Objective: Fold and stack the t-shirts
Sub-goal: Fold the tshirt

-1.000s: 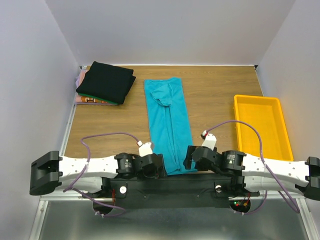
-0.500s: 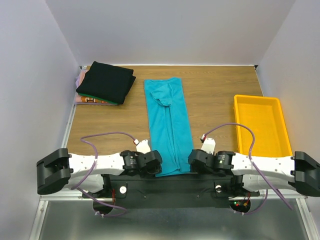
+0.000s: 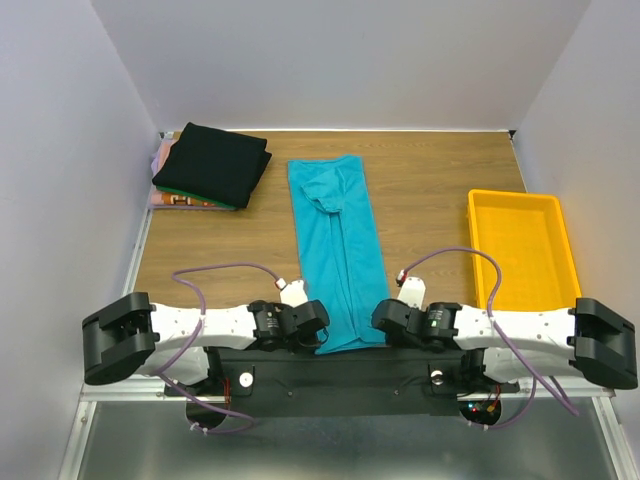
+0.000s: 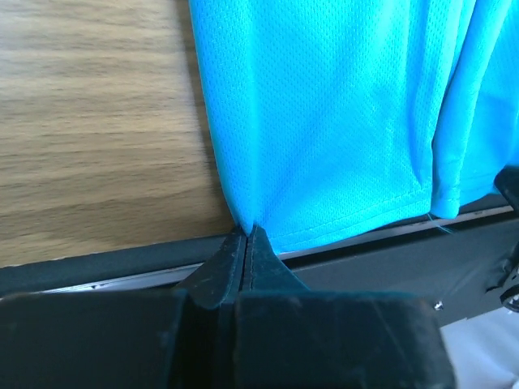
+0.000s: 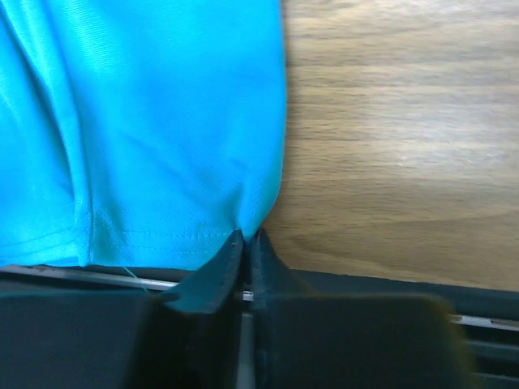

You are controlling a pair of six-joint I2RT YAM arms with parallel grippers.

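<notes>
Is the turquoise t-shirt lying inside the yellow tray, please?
No, the turquoise t-shirt lies on the wooden table, left of the yellow tray.

The turquoise t-shirt (image 3: 335,250) lies flat in the middle of the table (image 3: 430,190), folded lengthwise into a narrow strip. Its hem reaches the near edge, one corner pinched in the left tool (image 4: 246,243), the other in the right tool (image 5: 246,243). At the far left sits a stack of folded t-shirts (image 3: 212,165), black on top, with green and pink-orange edges beneath.
</notes>
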